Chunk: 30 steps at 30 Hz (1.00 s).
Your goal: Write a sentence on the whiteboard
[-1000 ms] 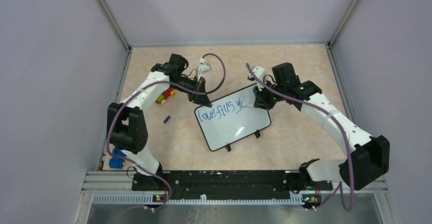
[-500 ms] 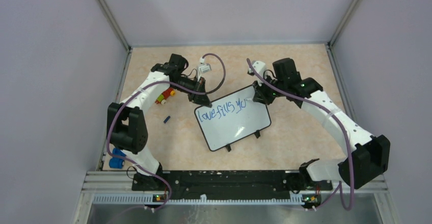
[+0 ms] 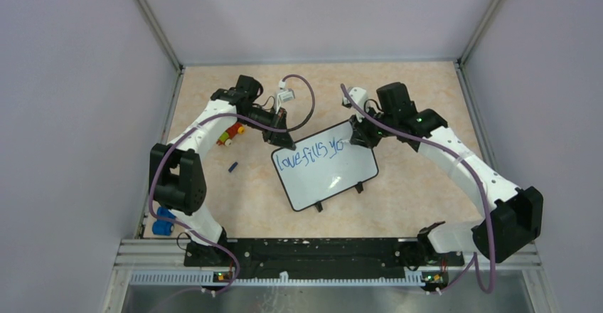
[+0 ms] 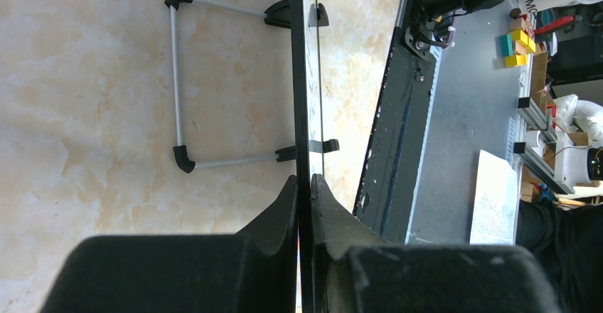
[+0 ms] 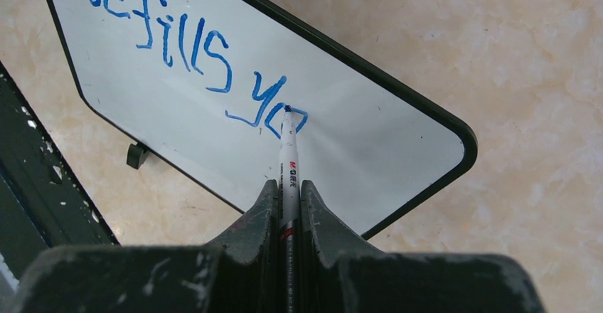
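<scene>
The whiteboard (image 3: pixel 334 178) lies tilted on the table, black-framed, with two small feet. The sentence (image 3: pixel 310 154) in blue reads "love fills yo" along its upper edge; it also shows in the right wrist view (image 5: pixel 185 50). My left gripper (image 3: pixel 286 141) is shut on the whiteboard's upper left edge, seen edge-on in the left wrist view (image 4: pixel 299 78). My right gripper (image 3: pixel 358 136) is shut on a white marker (image 5: pixel 289 163) whose blue tip touches the board at the "o". The board fills part of the right wrist view (image 5: pixel 370 149).
Small coloured blocks (image 3: pixel 229 134) lie right of the left arm's white link. A blue marker cap (image 3: pixel 232 166) lies on the table left of the board. A blue object (image 3: pixel 163 222) sits by the left arm's base. Grey walls enclose the table.
The right gripper with the marker has shifted slightly left and finished the "o" after "y". The left gripper and the board have not moved.
</scene>
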Tool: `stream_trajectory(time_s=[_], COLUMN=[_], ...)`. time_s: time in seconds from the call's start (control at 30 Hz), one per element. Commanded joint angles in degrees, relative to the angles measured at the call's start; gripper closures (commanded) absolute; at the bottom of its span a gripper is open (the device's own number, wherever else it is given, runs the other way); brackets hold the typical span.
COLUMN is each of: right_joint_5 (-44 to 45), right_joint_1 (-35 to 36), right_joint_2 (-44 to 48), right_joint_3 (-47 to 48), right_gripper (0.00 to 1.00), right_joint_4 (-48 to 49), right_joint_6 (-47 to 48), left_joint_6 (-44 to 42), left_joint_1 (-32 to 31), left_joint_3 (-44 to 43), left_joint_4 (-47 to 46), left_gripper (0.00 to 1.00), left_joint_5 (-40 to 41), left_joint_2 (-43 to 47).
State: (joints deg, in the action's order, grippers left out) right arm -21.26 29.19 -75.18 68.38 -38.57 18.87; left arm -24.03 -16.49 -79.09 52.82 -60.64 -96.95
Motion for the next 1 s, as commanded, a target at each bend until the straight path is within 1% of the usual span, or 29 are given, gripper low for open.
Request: stream_trajectory(time_s=[0.0, 0.1, 0.17, 0.33, 0.97], right_joint_5=[-1.05, -4.36, -4.99, -4.04, -0.49], right_joint_1=[0.52, -1.37, -2.47, -4.0, -4.05], right_joint_2=[1.34, 2.9, 3.58, 3.77, 0.89], right_joint_3=[1.83, 2.39, 2.35, 1.57, 1.08], right_gripper=[1.0, 1.0, 1.0, 1.0, 1.0], right_joint_4=[1.33, 0.34, -0.2, 0.06, 1.37], right_joint_6=[-0.5, -0.57, -0.23, 0.07, 1.16], left_joint_6=[-2.42, -2.33, -2.34, -2.32, -2.24], left_joint_1=[-0.74, -0.74, -0.74, -0.69, -0.74], left_joint_3=[-0.83, -0.9, -0.91, -0.78, -0.94], left_joint_4=[0.86, 0.8, 0.79, 0.75, 0.75], left_gripper=[1.0, 1.0, 1.0, 1.0, 1.0], left_joint_5=[-2.27, -2.24, -2.29, -2.29, -2.32], left_joint_2=[0.11, 0.33, 0.42, 0.66, 0.44])
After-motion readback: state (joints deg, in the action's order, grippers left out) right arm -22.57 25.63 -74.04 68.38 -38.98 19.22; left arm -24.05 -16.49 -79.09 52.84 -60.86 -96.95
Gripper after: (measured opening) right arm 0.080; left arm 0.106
